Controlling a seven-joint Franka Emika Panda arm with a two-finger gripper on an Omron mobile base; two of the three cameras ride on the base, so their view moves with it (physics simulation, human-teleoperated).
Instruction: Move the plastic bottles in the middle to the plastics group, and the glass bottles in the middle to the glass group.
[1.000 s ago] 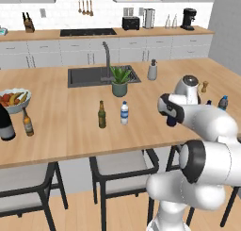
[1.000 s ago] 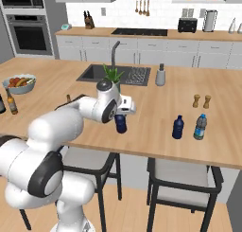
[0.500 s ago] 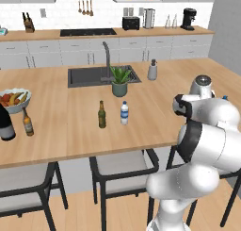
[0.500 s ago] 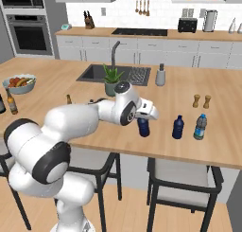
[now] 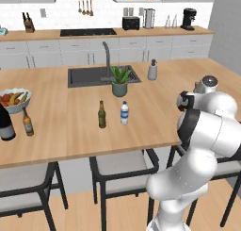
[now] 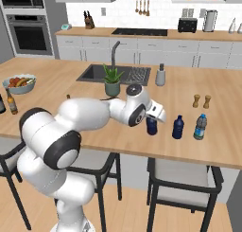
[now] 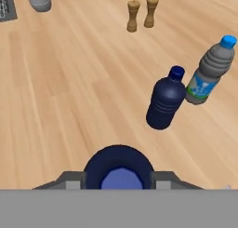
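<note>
Carried rightward along the island since a second ago, the squat dark blue bottle (image 6: 151, 126) now sits near the two plastics-group bottles (image 6: 178, 127), jaws of the gripper (image 6: 155, 118) narrowly parted around it. One green beer bottle (image 5: 101, 114) and one clear bottle (image 5: 124, 112) stand mid-counter.
</note>
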